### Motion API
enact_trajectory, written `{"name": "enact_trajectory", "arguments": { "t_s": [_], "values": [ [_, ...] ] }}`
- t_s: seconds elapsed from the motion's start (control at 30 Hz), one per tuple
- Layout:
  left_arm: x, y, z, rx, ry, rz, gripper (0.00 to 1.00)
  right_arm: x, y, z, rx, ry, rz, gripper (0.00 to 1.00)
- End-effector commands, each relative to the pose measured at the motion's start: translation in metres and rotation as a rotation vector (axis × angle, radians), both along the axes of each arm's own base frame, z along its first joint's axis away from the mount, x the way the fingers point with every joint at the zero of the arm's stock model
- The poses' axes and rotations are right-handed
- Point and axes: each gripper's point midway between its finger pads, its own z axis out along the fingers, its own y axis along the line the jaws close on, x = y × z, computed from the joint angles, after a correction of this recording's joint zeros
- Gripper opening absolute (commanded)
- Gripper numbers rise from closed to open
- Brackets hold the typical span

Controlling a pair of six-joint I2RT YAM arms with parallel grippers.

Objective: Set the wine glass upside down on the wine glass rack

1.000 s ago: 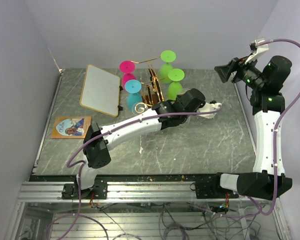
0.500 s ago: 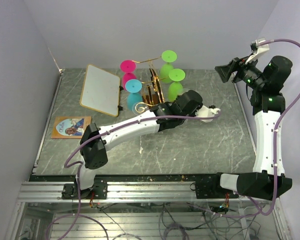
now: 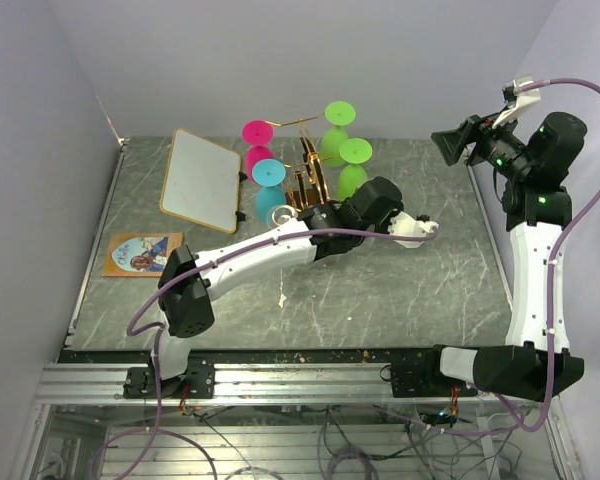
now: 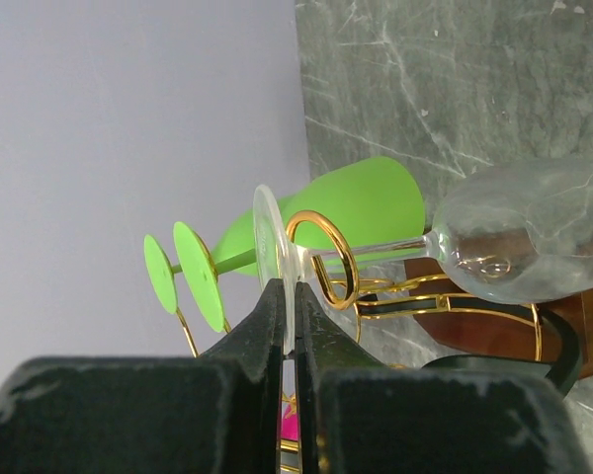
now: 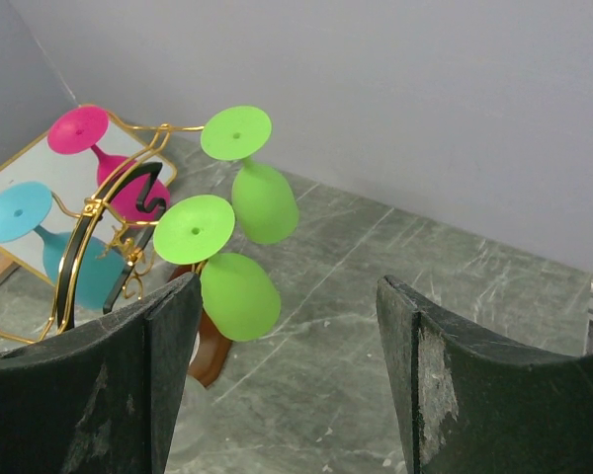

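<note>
My left gripper [image 3: 393, 218] is shut on the foot of a clear wine glass [image 3: 417, 229], held upside down at the front of the wine glass rack [image 3: 307, 180]. In the left wrist view the gripper [image 4: 289, 288] pinches the clear foot disc edge-on. The stem runs right past a gold scroll ring [image 4: 322, 259] to the glass bowl [image 4: 534, 242], above the rack's brown base [image 4: 494, 326]. Two green glasses [image 3: 337, 125], a pink one [image 3: 255, 140] and a blue one [image 3: 268, 185] hang upside down on the rack. My right gripper [image 3: 452, 145] is open and empty, raised at the far right.
A white board with a wooden rim [image 3: 201, 180] lies at the back left, and a picture card [image 3: 142, 253] lies in front of it. Walls close the left, back and right sides. The right wrist view shows the rack [image 5: 89, 222] and green glasses [image 5: 239, 294] from the right.
My left gripper has shifted and turned slightly, bringing the clear glass a little rightward at the front of the rack. The right arm has not moved.
</note>
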Motion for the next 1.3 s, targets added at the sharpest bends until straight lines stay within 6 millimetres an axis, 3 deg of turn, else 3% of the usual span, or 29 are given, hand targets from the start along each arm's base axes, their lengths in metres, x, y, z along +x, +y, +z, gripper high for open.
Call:
{"name": "enact_trajectory", "arguments": {
  "t_s": [0.0,0.27,0.8,1.03,1.27],
  "values": [
    [-0.025,-0.011,0.048,-0.107,-0.006,-0.135,0.07,-0.006,-0.003,0.01,-0.003,-0.034,-0.007,0.71],
    [-0.021,-0.003,0.049,-0.127,-0.038,-0.116,0.07,-0.009,-0.005,0.011,0.01,-0.039,-0.009,0.71],
    [-0.009,-0.012,0.06,-0.197,-0.096,-0.118,0.07,-0.014,-0.008,0.016,0.017,-0.05,-0.016,0.71],
    [-0.017,-0.011,0.054,-0.152,-0.052,-0.154,0.07,-0.013,-0.01,0.014,0.014,-0.05,-0.02,0.71],
    [-0.032,-0.009,0.062,-0.201,0.038,-0.175,0.07,-0.011,-0.01,0.01,0.02,-0.041,-0.015,0.71]
  ]
}}
